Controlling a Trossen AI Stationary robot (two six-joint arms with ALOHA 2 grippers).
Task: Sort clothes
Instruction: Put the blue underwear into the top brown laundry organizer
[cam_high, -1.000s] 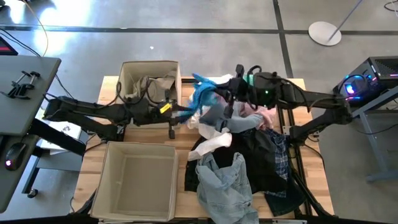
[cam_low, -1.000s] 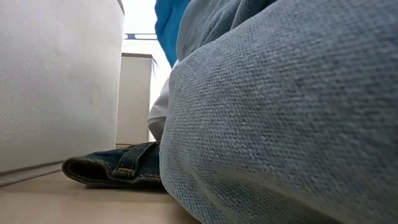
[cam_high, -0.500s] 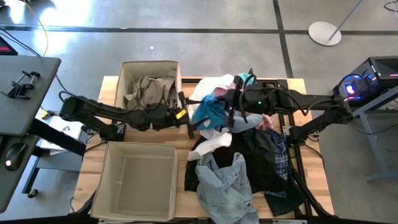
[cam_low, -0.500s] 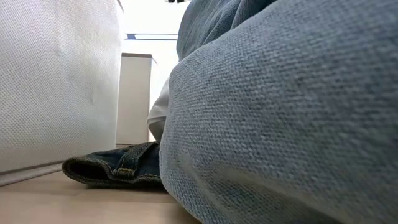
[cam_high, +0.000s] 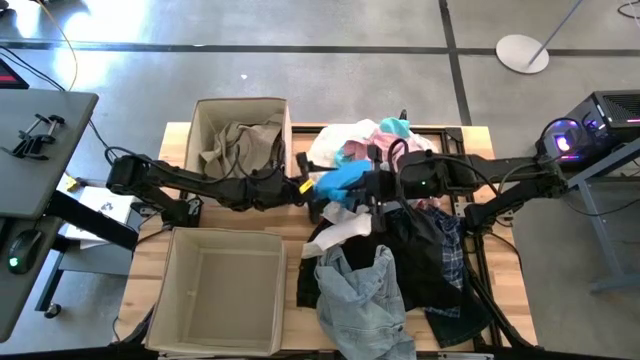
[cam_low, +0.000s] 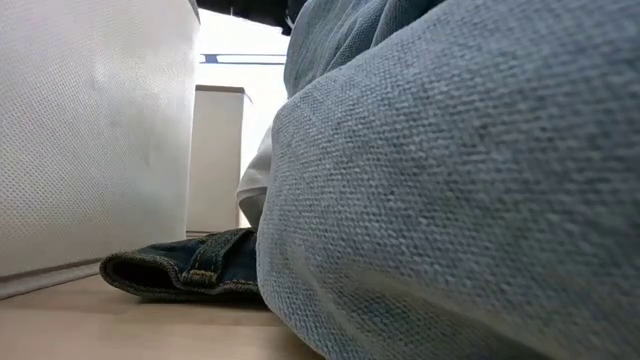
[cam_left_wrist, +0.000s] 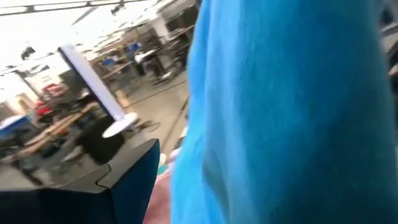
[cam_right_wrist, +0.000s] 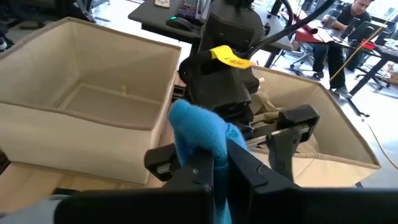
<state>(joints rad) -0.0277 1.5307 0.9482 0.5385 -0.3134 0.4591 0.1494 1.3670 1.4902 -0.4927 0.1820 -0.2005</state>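
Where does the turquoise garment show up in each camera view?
High: turquoise garment mid-table, between both arms.
Low: not in it.
Left wrist: fills the picture's right side.
Right wrist: bunched in the right end effector, shut on it.
Shared landmark: left end effector, open, beside it.

Near bin (cam_high: 222, 292) open, unobstructed; clothes pile (cam_high: 400, 250) crowds table right.

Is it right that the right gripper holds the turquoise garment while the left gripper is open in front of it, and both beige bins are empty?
Not quite. The high view shows only the near bin empty; the far bin already holds a beige garment. The rest stands: the right gripper is shut on the turquoise garment, and the left gripper is open.
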